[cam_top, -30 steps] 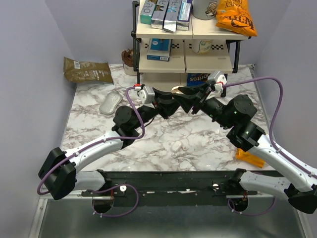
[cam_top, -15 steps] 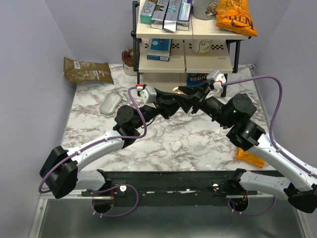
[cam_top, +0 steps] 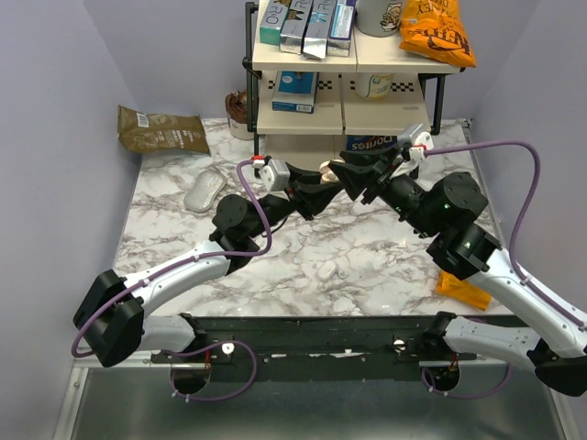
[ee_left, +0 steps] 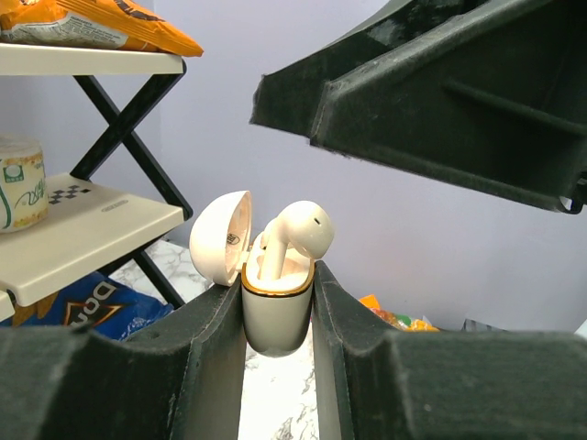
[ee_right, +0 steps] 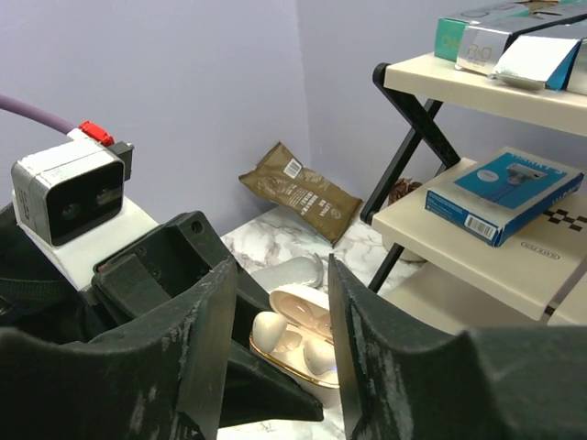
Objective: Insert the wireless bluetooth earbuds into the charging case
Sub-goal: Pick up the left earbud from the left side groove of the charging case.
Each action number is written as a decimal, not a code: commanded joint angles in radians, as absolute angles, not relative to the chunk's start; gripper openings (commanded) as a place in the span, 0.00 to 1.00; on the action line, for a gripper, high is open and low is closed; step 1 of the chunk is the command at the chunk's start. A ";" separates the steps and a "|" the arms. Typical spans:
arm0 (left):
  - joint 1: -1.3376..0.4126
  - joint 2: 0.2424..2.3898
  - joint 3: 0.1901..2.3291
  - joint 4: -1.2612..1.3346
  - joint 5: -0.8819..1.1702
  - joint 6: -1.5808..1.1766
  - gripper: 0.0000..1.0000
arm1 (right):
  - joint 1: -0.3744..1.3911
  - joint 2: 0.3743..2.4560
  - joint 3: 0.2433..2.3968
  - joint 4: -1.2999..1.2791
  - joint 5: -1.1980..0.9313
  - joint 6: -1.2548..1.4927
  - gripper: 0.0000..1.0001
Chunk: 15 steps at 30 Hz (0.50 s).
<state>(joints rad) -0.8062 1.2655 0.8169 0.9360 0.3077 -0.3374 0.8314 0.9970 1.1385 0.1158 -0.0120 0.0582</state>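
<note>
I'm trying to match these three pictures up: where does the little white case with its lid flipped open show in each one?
Top view: the case is in the middle, where the two arms meet, in front of the shelf.
Left wrist view: lower centre, pinched by the left tool; shelf at left.
Right wrist view: bottom centre, seen past the open right tool; shelf at right.
Shared landmark: the shelf.
</note>
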 commanded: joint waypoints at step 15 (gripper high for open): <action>-0.807 1.232 0.793 0.943 0.301 -0.311 0.00 | 0.838 0.899 1.161 -0.140 -0.064 0.009 0.01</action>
<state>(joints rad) -0.8062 1.2491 0.8036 0.9329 0.3073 -0.3244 0.8314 0.9104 1.1473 -0.0704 0.0162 0.0242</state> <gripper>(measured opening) 0.369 0.012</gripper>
